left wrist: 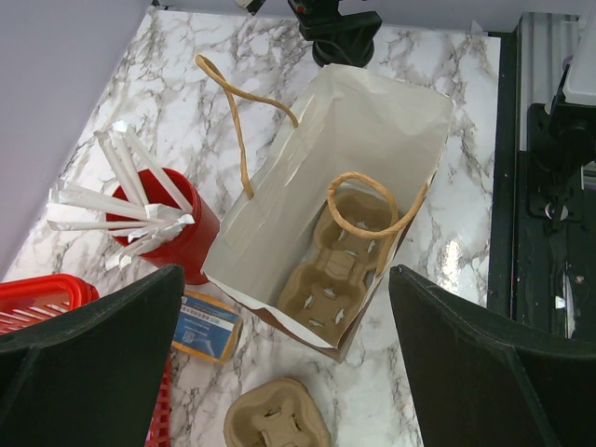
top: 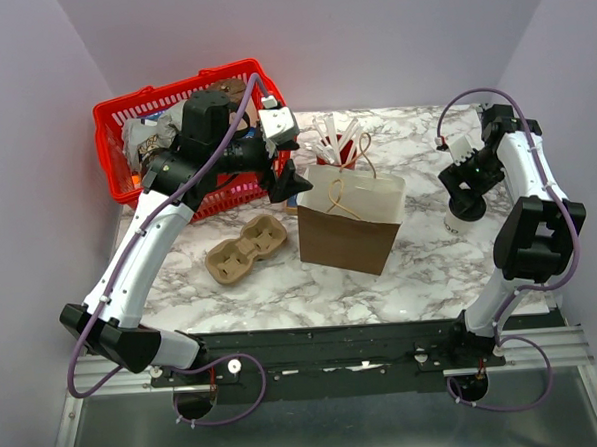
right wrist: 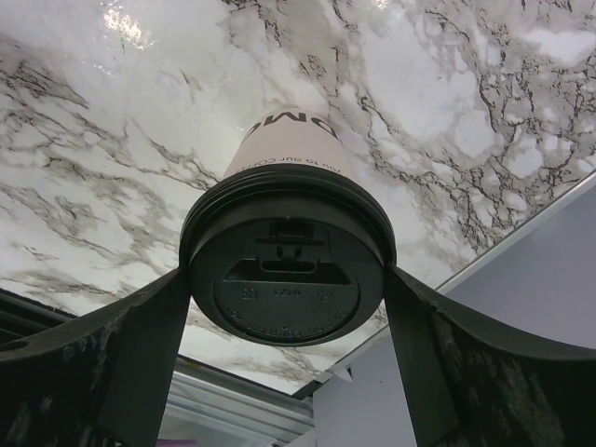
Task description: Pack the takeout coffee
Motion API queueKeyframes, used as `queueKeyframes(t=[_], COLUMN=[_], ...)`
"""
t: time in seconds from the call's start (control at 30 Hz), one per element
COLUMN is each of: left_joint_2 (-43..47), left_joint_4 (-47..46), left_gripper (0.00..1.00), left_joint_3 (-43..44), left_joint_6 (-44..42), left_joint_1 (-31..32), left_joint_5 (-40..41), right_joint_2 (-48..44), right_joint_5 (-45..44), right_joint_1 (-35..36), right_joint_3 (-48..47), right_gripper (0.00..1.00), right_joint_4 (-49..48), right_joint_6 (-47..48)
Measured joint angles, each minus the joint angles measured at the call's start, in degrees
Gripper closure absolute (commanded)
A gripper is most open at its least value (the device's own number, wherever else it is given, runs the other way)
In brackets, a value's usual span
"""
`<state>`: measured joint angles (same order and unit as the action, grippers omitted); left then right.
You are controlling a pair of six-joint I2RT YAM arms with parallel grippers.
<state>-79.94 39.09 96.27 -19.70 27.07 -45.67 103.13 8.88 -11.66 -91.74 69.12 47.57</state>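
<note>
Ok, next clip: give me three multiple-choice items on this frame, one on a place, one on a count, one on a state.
1. Where is the takeout coffee?
A) inside the paper bag
B) lifted high in the air
C) on the table, between the right end effector's fingers

2. How many pulp cup carriers show?
A) one
B) two
C) three

3. How is the left end effector?
A) open, holding nothing
B) shut on the coffee
C) shut on a carrier

Answers:
1 C: the cup stands on the marble top with a finger on either side of its black lid.
2 B: one lies inside the bag, and a second carrier lies on the table beside it.
3 A: its fingers are spread wide with nothing between them.
</note>
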Motion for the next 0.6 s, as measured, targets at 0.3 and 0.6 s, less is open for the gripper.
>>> queueKeyframes(t=[0.3, 0.6], left_joint_2=[0.00, 0.00], left_joint_4=[0.02, 0.00], left_gripper=[0.01, 0.01], left_joint_3=[0.00, 0.00], left_joint_6=[-0.02, -0.04], left_joint_1=[0.00, 0.00], left_joint_5=[0.00, -0.02], right_joint_2=[0.00, -0.17], right_joint_5=[-0.02, -0.02], right_joint_1=[-0.04, -0.09], right_joint_3=[0.11, 0.55], right_gripper=[0.10, 0.09], right_joint_4=[-0.02, -0.28], right_joint_6=[0.00, 0.00])
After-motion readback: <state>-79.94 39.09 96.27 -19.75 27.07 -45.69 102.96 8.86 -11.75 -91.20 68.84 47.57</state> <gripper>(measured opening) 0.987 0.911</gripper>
